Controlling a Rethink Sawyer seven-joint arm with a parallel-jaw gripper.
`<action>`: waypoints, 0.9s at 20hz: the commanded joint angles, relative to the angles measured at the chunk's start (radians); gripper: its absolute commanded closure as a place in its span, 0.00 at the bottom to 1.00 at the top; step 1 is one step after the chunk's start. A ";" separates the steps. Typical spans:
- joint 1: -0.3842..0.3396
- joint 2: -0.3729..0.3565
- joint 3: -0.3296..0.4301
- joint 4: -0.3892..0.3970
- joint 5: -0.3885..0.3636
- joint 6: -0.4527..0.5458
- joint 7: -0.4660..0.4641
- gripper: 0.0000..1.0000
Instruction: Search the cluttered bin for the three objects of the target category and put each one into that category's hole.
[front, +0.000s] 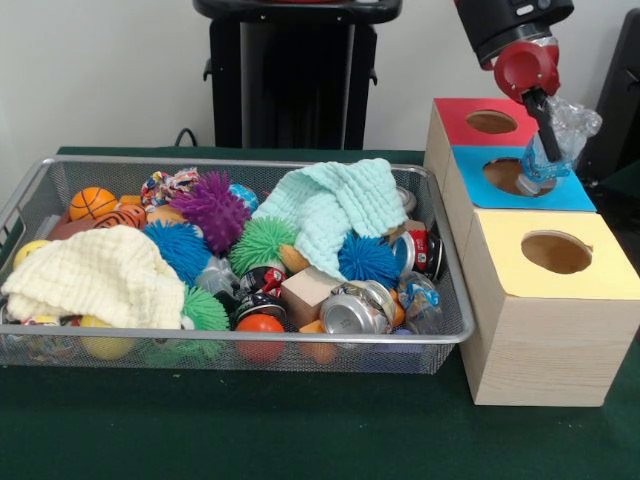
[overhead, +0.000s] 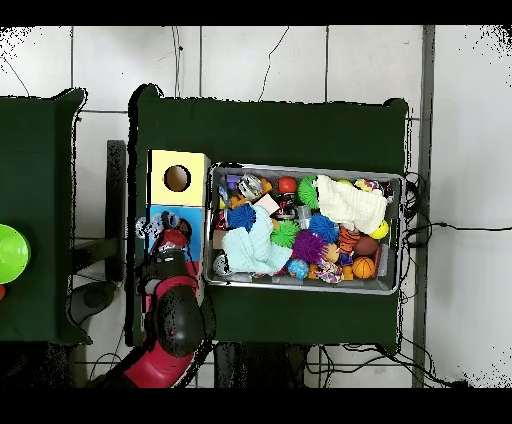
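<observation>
One crumpled clear plastic bottle was clamped in my pincer, hanging just above the hole of the blue-topped box. I held it there, I judge, because bottles go into that hole, so carrying it right over the opening left only the release to do. The bottle was tilted about halfway between upright and flat: its long axis ran from the wider, crinkled end up beside my wrist down to the narrower end, which pointed into the blue hole. That lean suited the drop, since end-on it should pass the round opening where sideways it might catch on the rim. In the overhead view my arm covered most of that box. The red-topped box and yellow-topped box flanked it on the green bench, and the wire bin beside them held balls, cans and two cloths.
</observation>
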 joint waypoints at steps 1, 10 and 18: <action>-0.058 -0.038 0.235 0.012 0.062 0.048 -0.038 1.00; -0.057 -0.034 0.236 0.013 0.062 0.049 -0.040 1.00; -0.045 -0.005 0.222 -0.011 0.067 0.033 -0.021 1.00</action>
